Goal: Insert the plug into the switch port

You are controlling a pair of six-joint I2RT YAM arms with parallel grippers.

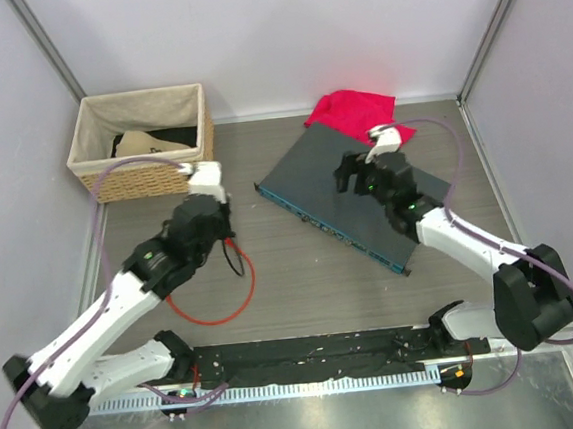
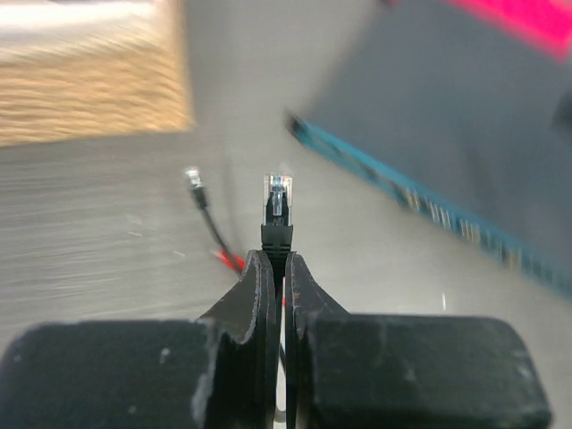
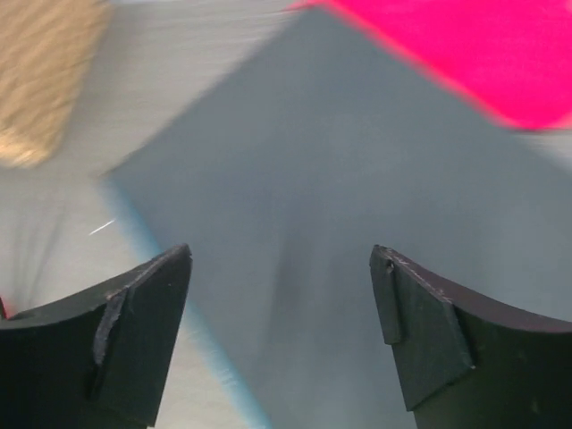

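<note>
Now reaches forward, high over the desk [image 1: 303, 283], with the left end effector [image 2: 279, 259] clamped on the plug [image 2: 278, 198]: black boot pinched, clear tip pointing ahead, well apart from the teal port row [image 2: 447, 217]. Hovers the right end effector [image 3: 279, 259] above the switch [image 1: 308, 167], jaws spread wide.

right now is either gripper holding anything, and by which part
The left gripper is shut on the plug, pinching the black boot just behind its clear tip. The right gripper is open and holds nothing.
</note>
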